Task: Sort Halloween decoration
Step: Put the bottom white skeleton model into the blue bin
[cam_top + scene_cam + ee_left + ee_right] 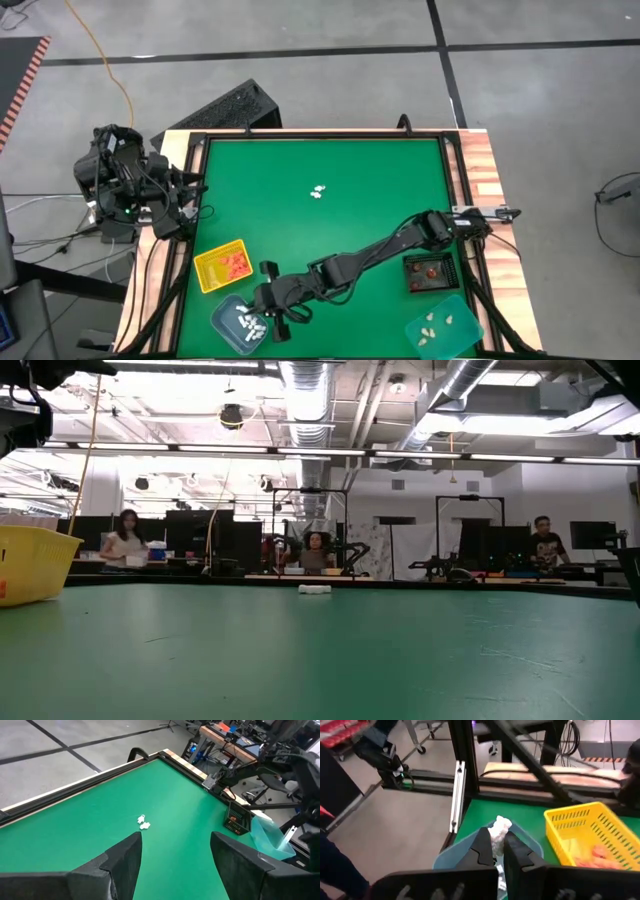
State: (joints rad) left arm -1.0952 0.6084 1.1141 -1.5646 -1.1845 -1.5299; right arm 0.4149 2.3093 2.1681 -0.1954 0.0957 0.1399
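Right gripper (pixel 498 841) pinches a white trinket (pixel 500 827) over my blue tray (pixel 226 318), jaws nearly closed; left gripper (pixel 175 851) waits open at the table's edge. Two more, probably ghosts (pixel 318 191), lie mid-mat. No legible writing.

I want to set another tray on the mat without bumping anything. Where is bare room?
Most of the green mat is bare, except the white trinkets near its middle. It is crowded along the near edge: yellow tray, blue tray, right gripper, black tray, teal tray.
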